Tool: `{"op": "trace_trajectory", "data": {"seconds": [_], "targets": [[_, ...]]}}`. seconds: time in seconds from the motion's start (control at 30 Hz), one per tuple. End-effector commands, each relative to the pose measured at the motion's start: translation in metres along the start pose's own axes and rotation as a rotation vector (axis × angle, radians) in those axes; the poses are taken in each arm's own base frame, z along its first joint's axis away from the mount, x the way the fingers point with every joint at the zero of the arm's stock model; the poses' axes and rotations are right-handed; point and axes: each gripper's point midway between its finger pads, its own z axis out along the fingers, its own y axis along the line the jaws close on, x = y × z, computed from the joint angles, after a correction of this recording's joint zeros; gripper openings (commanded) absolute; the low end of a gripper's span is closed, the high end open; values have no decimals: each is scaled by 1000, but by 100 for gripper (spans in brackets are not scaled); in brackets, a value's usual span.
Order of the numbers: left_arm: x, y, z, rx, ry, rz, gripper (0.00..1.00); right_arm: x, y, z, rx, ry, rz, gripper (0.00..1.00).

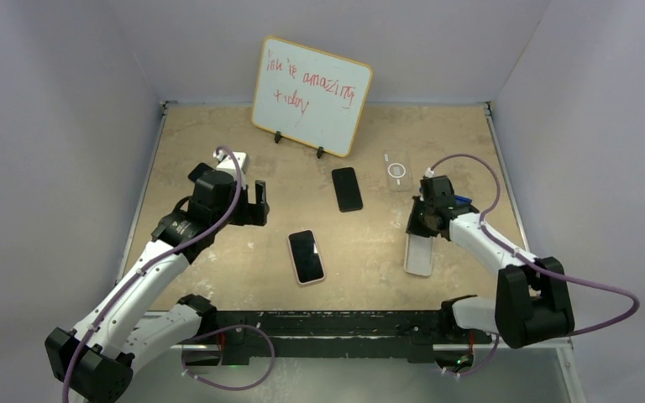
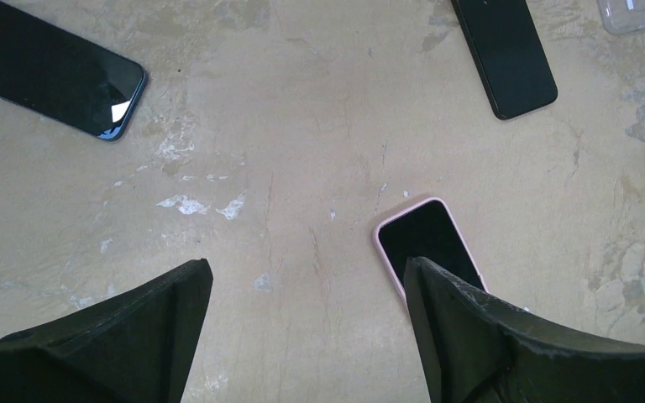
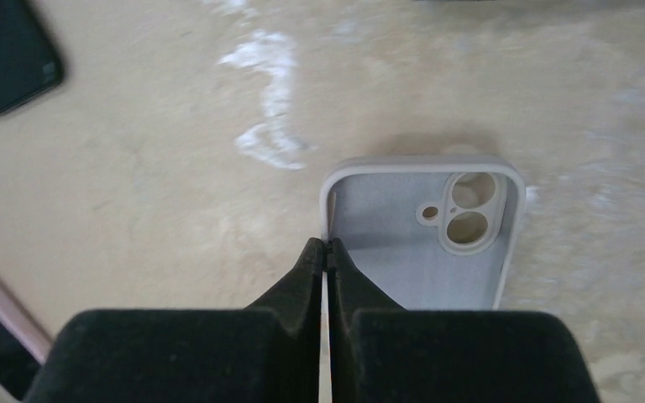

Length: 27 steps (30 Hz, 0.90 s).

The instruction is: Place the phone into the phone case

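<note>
Phone case (image 3: 386, 243), grey, hollow up, rim pinched in right claw (image 3: 326, 245), left claw (image 2: 306, 264) wide

Three phones show in the left wrist view: a dark blue-edged phone (image 2: 50, 71) at upper left, a black phone (image 2: 504, 54) at upper right, and a pink-cased phone (image 2: 424, 239) at lower centre. The overhead view shows all three of them. There are two phone cases: a grey case (image 1: 417, 254) right of centre and a clear case (image 1: 396, 172) above it. One whiteboard (image 1: 311, 95) stands at top centre. There are two robot arms, the left arm (image 1: 147, 277) and the right arm (image 1: 487, 243).
</note>
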Motion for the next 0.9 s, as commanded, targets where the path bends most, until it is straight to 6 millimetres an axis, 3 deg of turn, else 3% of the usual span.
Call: {"op": "trace_trajectory", "data": {"seconds": [0.0,0.43,0.57,0.67,0.7,0.87], "targets": [[-8,0,2,1,-36,9,88,8,56,-11,-175,-6,-45,0],[-7,1,3,-7,-33,7,88,47,172,6,-310,63,-151,0],[-6,1,5,-6,-25,10,88,47,193,12,-301,53,-173,0],[-6,0,5,-6,-23,12,88,46,197,18,-286,53,-190,0],[-6,1,5,-7,-25,12,88,46,198,19,-284,56,-200,2],[-8,2,2,-13,-37,9,88,33,204,13,-276,23,-245,36]]}}
